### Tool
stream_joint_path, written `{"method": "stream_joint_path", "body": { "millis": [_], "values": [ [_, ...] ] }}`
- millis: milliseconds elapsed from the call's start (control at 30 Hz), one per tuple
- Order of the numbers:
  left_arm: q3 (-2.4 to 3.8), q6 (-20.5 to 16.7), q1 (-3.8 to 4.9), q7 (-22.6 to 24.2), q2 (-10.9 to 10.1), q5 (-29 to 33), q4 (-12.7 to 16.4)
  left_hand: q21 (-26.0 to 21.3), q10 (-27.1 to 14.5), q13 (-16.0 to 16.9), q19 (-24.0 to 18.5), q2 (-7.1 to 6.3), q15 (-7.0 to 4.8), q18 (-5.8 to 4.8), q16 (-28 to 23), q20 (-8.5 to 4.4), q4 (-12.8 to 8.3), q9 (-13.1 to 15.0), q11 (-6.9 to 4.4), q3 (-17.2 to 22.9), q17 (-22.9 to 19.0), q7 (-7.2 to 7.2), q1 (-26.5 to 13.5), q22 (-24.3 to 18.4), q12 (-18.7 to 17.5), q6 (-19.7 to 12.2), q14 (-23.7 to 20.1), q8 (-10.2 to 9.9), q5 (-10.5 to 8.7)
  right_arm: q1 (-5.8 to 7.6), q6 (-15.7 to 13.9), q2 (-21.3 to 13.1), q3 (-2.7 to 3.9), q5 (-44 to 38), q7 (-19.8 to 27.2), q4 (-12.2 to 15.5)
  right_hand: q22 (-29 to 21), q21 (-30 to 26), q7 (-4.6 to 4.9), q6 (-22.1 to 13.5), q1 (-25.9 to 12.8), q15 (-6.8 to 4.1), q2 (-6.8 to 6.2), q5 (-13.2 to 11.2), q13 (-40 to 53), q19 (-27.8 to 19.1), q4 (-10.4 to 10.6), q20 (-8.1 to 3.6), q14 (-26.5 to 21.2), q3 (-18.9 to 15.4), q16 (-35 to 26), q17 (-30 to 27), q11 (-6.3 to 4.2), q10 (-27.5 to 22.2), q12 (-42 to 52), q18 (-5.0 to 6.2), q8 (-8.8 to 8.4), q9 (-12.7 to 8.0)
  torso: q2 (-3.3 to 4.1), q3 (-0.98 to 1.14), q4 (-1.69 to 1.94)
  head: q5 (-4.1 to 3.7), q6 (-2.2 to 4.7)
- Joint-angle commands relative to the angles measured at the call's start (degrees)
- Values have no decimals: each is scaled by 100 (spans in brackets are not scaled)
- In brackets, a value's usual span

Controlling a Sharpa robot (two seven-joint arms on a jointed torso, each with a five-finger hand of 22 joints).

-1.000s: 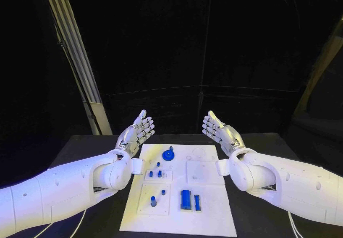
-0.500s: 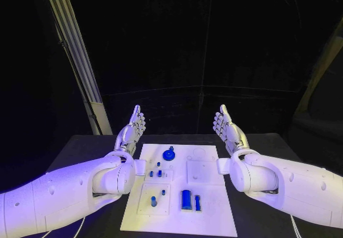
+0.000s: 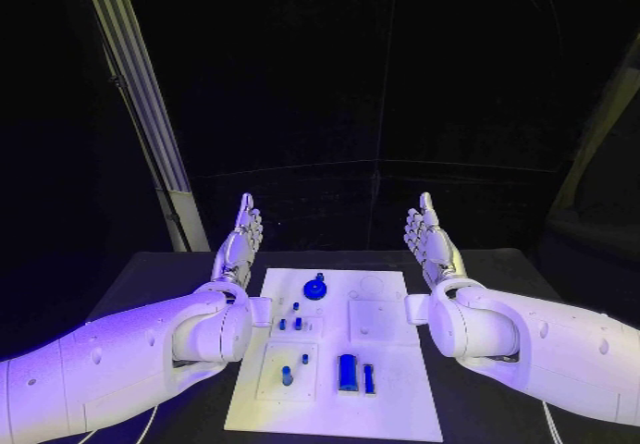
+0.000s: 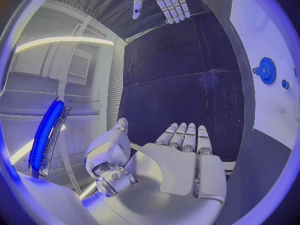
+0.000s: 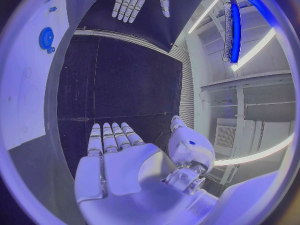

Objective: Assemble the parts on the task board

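The flat rectangular task board [image 3: 387, 407] lies in the middle of the table [image 3: 494, 407], between the two arms. On its far end sits a round toothed gear part [image 3: 314, 289]. Nearer, toward the left side, two short pegs [image 3: 289, 324] stand side by side. Nearer still, a small peg [image 3: 286, 375] stands at the left, and a tall block [image 3: 347, 371] with a thin bar [image 3: 368, 377] just beside it stands right of it. The left hand [image 3: 241, 239] is raised beyond the board's far left corner, the right hand [image 3: 429, 239] beyond its far right corner, well apart, palms facing.
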Motion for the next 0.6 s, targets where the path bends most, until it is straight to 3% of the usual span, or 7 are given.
{"method": "stream_joint_path", "body": {
  "millis": [33,67,100,133,600],
  "values": [
    [8,-64,9,44,-1,-97,10,-27,-367,-9,-214,2,-1,-32,-39,3,1,-9,-1,-32,-5,-1,-636,-9,-21,-351,-360,-26,-22,13,-55,-1,3,2,94,15,-9,-38,1,-220,-317,5,14,-37,-9,-210,2,1,-254,34,-27,-7,-2,-234,-21,-38,-23,-7,1,0,0,-1,-1],
    [8,-64,9,44,-1,-97,10,-27,-367,-9,-214,2,-1,-32,-39,3,1,-9,-1,-32,-5,-1,-636,-9,-21,-351,-360,-26,-22,13,-55,-1,3,2,94,15,-9,-38,1,-643,-433,5,14,-37,-9,-666,2,1,-341,34,-27,-7,-2,-704,-21,-38,-23,-7,1,0,0,-1,-1],
    [8,-64,9,44,-1,-97,10,-27,-367,-9,-214,2,-1,-32,-39,3,1,-9,-1,-32,-5,-1,-636,-9,-21,-351,-360,-26,-22,13,-55,-1,3,2,94,15,-9,-38,1,-643,-529,5,14,-37,-9,-666,2,1,-753,34,-27,-7,-2,-704,-21,-38,-23,-7,1,0,0,-1,-1],
    [8,-64,9,44,-1,-97,10,-27,-367,-9,-214,2,-1,-32,-39,3,1,-9,-1,-32,-5,-1,-636,-9,-21,-351,-360,-26,-22,13,-55,-1,3,2,94,15,-9,-38,1,-643,-962,5,14,-37,-9,-666,2,1,-753,34,-27,-7,-2,-704,-21,-38,-23,-7,1,0,0,-1,-1],
    [8,-64,9,44,-1,-97,10,-27,-367,-9,-214,2,-1,-32,-39,3,1,-9,-1,-32,-5,-1,-636,-9,-21,-351,-360,-26,-22,13,-55,-1,3,2,94,15,-9,-38,1,-643,-962,5,14,-37,-9,-666,2,1,-753,34,-27,-7,-2,-704,-21,-38,-23,-7,1,0,0,-1,-1]
  ]
}}
